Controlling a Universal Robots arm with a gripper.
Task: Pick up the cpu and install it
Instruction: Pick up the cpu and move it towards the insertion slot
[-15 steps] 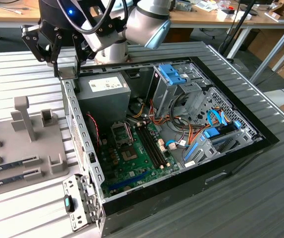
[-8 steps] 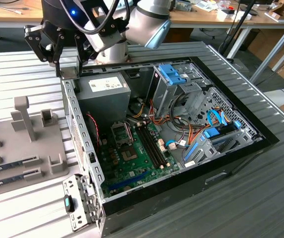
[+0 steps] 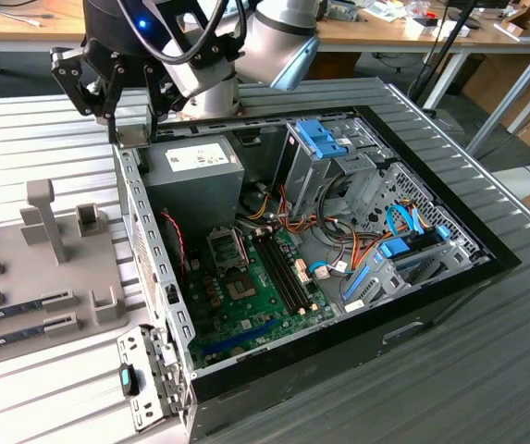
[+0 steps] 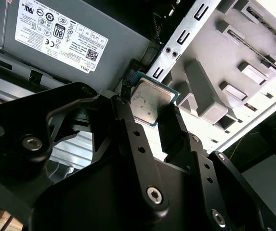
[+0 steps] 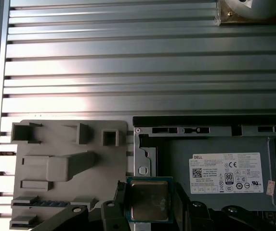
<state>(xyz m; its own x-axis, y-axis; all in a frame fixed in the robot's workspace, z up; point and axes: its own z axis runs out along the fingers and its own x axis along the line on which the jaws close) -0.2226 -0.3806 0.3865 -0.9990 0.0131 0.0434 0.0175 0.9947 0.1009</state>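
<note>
Clamps the cpu (image 5: pixel 150 201) between the two black fingers (image 5: pixel 120 204) of the claw (image 4: pixel 147 118), shut on two opposite edges of the chip. Leaves the shiny metal top bare and turned up toward the wrist. Probably held that way so the underside can go down flat and no finger touches the contact face. Shows in both wrist views the green border of the chip running along just outside the fingertips, so looks like a shallow, edge-only hold.

Carries the chip in the air, touching nothing but the fingers. Hangs over the corner of the open computer case (image 3: pixel 486 252), where the perforated metal rim meets the grey power supply (image 5: pixel 215 168). Has the power supply below and to one side of the claw, and the grey holder tray (image 5: pixel 70 144) below and to the other side, on the ribbed metal table (image 5: pixel 128 62). Has the green motherboard (image 3: pixel 237 310) lower and deeper in the case, well apart from the claw. Judged from this: chip picked up, not yet seated.

Points the wrist straight down in the exterior view, with the silver arm link reaching in from behind the case and the claw hanging just above rim height.
</note>
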